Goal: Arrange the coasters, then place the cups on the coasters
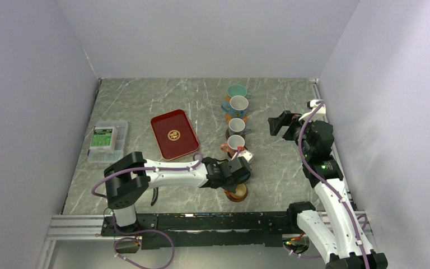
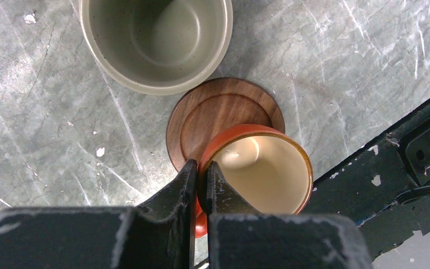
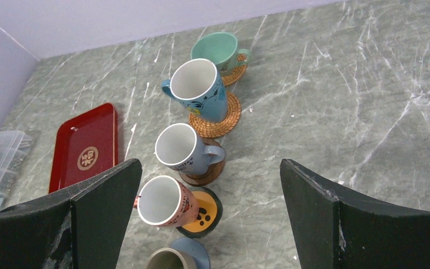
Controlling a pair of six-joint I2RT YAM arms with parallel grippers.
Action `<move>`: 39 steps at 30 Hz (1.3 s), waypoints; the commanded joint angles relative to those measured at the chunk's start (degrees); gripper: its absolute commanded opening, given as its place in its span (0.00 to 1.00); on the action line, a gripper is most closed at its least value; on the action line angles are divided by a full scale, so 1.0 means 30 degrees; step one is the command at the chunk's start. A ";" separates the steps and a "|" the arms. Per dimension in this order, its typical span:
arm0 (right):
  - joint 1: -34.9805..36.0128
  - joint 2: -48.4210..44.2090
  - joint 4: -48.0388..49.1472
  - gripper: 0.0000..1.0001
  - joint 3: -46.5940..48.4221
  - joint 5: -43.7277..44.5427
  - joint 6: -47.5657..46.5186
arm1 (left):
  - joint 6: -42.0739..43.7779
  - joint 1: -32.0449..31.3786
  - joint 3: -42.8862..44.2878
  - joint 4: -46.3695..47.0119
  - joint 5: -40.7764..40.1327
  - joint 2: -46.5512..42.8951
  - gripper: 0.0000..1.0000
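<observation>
down by the near edge of the desk, the glossy orange-brown cup, cream inside, overlaps a dark brown wooden coaster. the left arm stretches across, its jaws pinching the cup's wall. the right arm holds its jaws wide and empty beside the cup row.

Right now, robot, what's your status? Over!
Left gripper shut on the orange-brown cup, at its rim. Cup over the dark brown coaster, off-centre. Right gripper open, empty. Olive cup close beside.
</observation>
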 commanded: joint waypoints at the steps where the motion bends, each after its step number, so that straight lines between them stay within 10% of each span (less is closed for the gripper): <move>1: 0.0044 -0.0050 0.0676 1.00 0.0055 -0.0382 -0.0318 | -0.0228 -0.0147 0.0219 0.0219 -0.0262 0.0266 0.07; 26: 0.0046 0.0148 0.0726 1.00 0.0191 -0.0675 -0.0181 | 0.0092 0.0051 0.0526 -0.0831 -0.1547 -0.4173 0.83; 39: 0.0016 0.2530 -0.2428 1.00 0.2456 0.1805 0.0345 | 0.3594 0.9506 0.1412 -0.1935 0.3306 -0.6619 0.90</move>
